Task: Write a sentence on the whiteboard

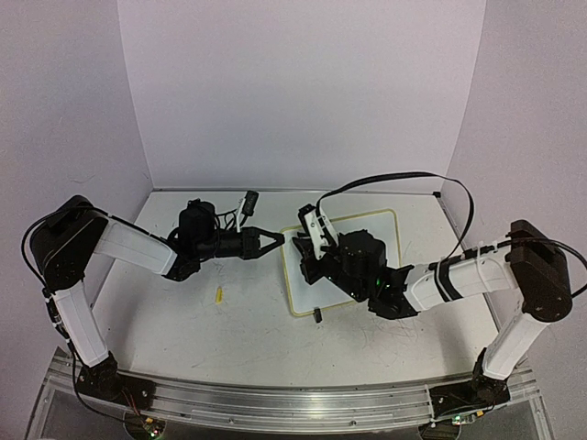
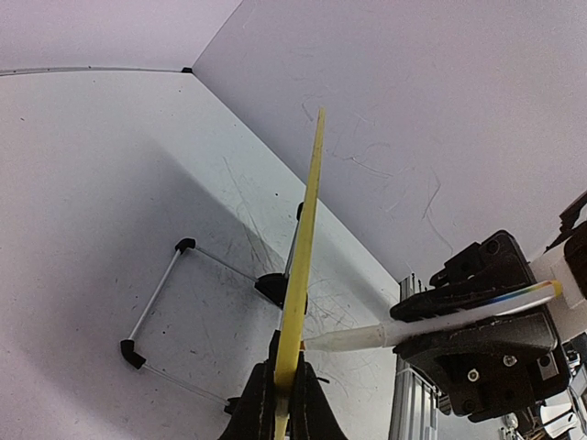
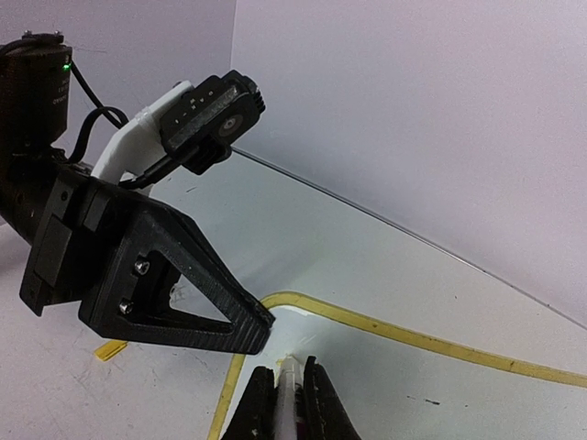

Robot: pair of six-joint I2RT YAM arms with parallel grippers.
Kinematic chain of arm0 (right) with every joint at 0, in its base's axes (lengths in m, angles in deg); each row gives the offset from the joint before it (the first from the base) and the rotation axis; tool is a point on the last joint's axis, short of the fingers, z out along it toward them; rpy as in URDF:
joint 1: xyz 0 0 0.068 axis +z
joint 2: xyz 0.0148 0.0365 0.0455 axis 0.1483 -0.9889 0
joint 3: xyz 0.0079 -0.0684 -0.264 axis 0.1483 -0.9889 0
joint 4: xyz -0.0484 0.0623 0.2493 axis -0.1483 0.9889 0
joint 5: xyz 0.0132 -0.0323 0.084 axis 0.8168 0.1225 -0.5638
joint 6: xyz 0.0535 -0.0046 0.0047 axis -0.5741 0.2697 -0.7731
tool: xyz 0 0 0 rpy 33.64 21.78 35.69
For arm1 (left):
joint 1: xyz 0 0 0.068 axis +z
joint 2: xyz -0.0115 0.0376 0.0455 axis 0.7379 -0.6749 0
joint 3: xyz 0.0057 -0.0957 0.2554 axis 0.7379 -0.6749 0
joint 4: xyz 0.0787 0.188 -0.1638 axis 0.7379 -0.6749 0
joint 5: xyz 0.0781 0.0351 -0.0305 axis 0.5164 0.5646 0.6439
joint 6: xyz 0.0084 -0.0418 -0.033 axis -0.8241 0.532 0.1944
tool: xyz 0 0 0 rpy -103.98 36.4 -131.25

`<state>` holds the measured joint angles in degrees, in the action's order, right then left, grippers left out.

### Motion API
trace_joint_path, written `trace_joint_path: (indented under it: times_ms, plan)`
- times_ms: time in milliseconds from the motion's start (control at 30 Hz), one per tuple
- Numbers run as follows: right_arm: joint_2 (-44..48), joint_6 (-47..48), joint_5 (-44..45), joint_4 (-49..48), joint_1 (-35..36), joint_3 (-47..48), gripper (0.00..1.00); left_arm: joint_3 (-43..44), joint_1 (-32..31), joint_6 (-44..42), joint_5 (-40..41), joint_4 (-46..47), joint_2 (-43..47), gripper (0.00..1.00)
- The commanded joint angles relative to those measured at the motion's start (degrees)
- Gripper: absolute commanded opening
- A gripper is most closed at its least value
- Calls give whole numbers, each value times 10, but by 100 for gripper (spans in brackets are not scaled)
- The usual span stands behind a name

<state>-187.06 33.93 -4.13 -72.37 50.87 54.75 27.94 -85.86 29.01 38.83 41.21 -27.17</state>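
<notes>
The whiteboard [image 1: 385, 229] is propped up off the table on a stand, its yellow-green rim showing; my right arm covers most of it. My left gripper [image 1: 278, 240] is shut on the board's left rim, which shows edge-on as a yellow strip [image 2: 303, 257] between the jaws [image 2: 286, 380]. My right gripper [image 1: 304, 259] is shut on a white marker [image 3: 290, 394], tip on the board [image 3: 431, 394] just inside its rounded corner. The marker [image 2: 385, 335] also shows in the left wrist view, its tip next to the rim. I see no writing on the bare parts of the board.
A small yellow piece [image 1: 219, 295] lies on the scuffed tabletop left of the board. A black clip foot [image 1: 317, 315] sits at the board's near edge. A black cable [image 1: 394, 179] loops over the board. White walls close in the back and sides.
</notes>
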Motion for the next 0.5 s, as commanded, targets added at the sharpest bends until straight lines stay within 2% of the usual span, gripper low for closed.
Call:
trace_joint_path:
  times_ms: [0,467]
  plan:
    - [-13,-16,16,6,-6,14,0,-3,2,11,-14,16,23,0]
    - [-1,-47,16,16,-1,-19,0,-2,2,12,-14,15,25,0]
